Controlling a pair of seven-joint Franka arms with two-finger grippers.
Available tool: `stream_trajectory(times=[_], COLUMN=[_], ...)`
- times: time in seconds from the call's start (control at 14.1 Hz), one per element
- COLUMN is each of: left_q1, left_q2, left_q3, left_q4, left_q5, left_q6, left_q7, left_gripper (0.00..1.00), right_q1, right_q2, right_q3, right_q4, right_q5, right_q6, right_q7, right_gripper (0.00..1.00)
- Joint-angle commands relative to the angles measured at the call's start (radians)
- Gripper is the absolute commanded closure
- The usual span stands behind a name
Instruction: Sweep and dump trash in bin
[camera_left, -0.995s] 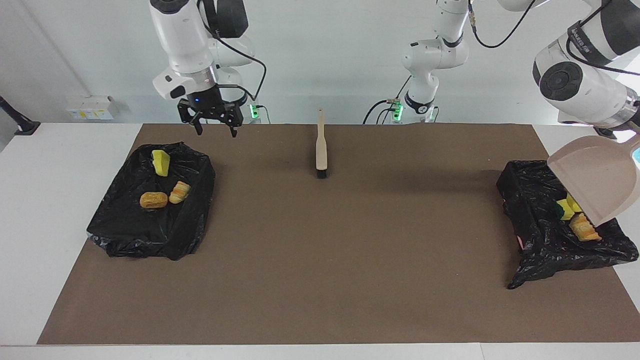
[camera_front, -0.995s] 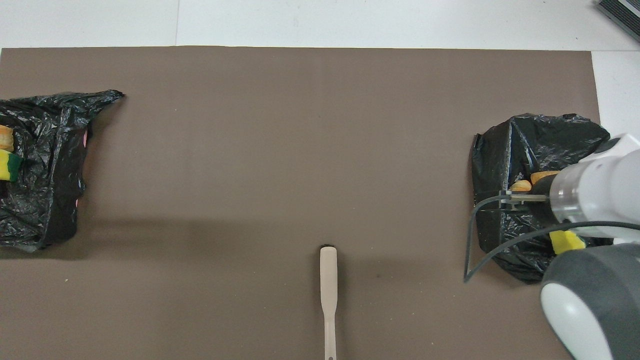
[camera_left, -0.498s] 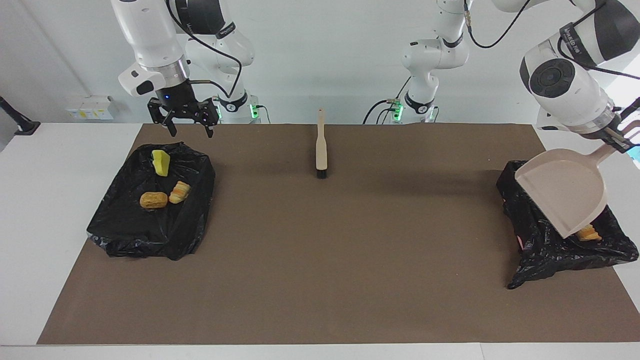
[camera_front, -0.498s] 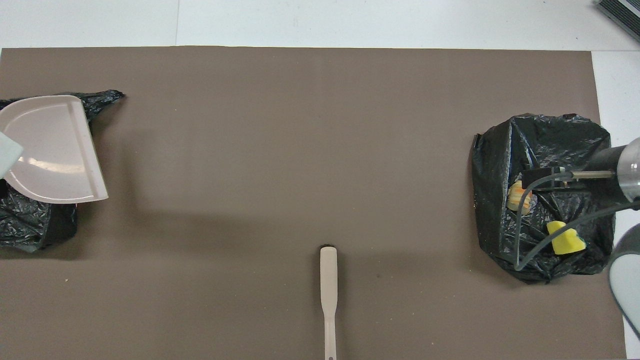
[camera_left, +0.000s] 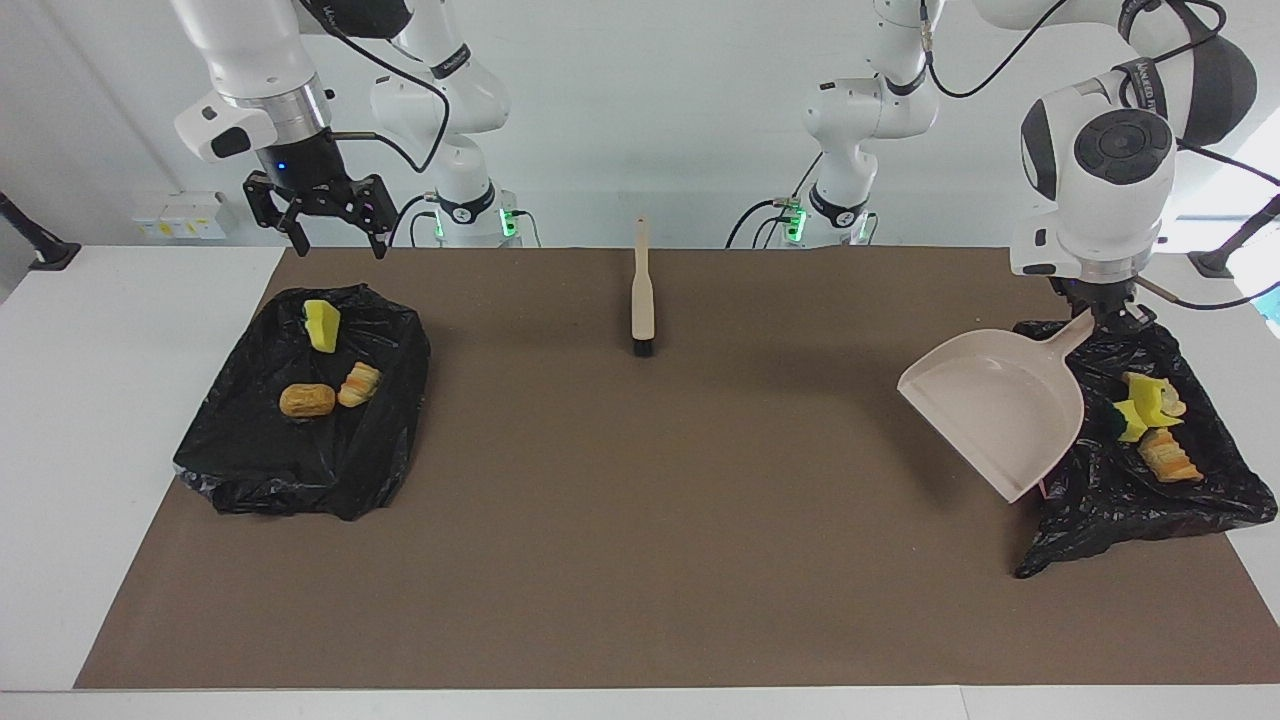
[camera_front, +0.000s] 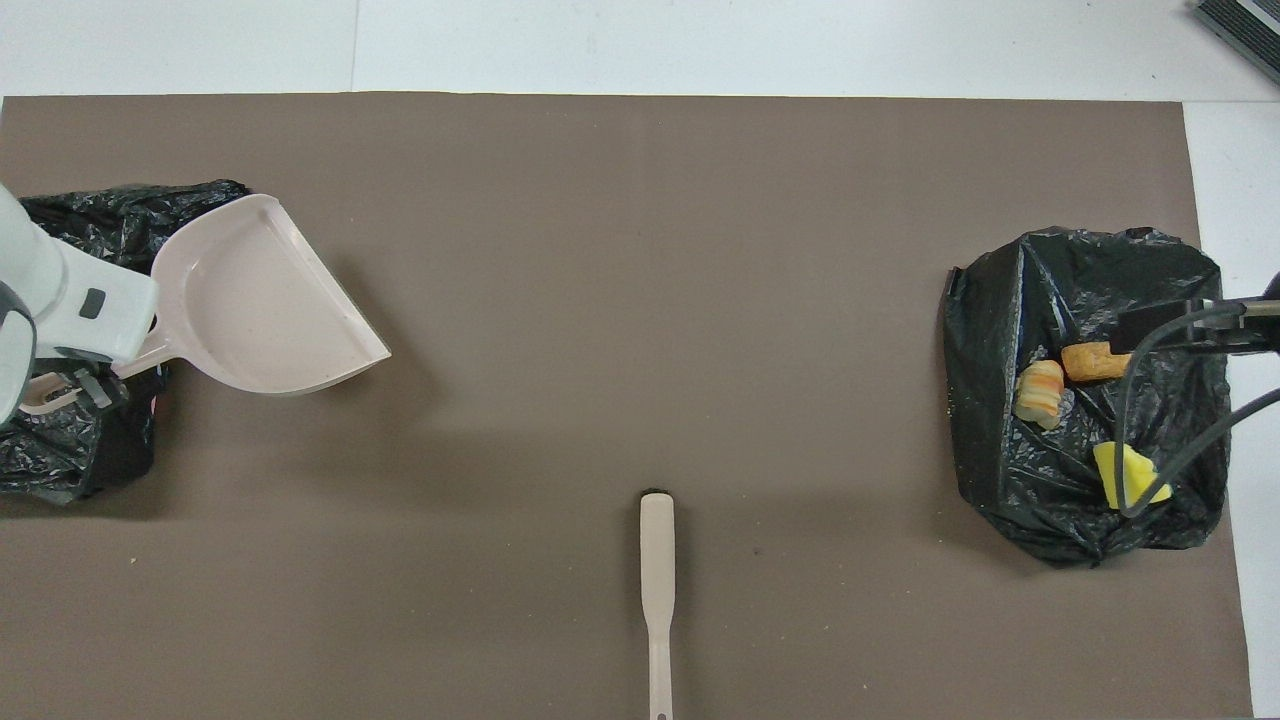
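**Dustpan empty, trash lying in both bags**

Facing view, read from its left edge across: the right claw (camera_left: 333, 237) hangs in the air with its fingers spread and nothing between them, over the mat's edge next to the black bag (camera_left: 300, 410) at the right arm's end of the bench. That arm looks to be waiting. Three pieces of trash lie on this bag: a yellow sponge piece (camera_left: 322, 325), a brown bread lump (camera_left: 306, 400) and a striped bread piece (camera_left: 359, 384) touching it.

At the middle, nearer the robots, the brush (camera_left: 643, 292) lies flat on the mat with its bristles pointing away from them, held by neither arm, apparently put aside once the sweeping was over.

Toward the left arm's end, the left claw (camera_left: 1112, 316) is clamped on the handle of the dustpan (camera_left: 995, 405). It holds the pan tilted with its mouth low, over the mat just beside the second bag (camera_left: 1110, 490). The pan is empty, which suits a load just tipped out. On that bag lie yellow sponge pieces (camera_left: 1142, 408) and a bread piece (camera_left: 1168, 462).

A brown mat (camera_left: 700, 520) covers most of the white bench (camera_left: 110, 420), and no scraps show on it. A pale wall rises beside the arm bases.
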Motion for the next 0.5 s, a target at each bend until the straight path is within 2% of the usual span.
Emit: stream_trajectory(times=[0.0, 0.43], left_q1=[-0.096, -0.282], left_q2=[-0.045, -0.038], left_q3=[0.013, 0.002], left_q4=[-0.031, 0.018], left_q5=[-0.082, -0.246], left_q6=[-0.035, -0.046], left_q7=[-0.199, -0.670], left_gripper=[1.00, 1.00], right_q1=[0.017, 0.008], right_q2=[0.009, 0.002], right_q3=[-0.020, -0.011], right_q4=[0.027, 0.035], right_q5=[-0.017, 0.004], right_q6=[-0.031, -0.049], right_q7=[-0.025, -0.041], right_gripper=[0.00, 0.00])
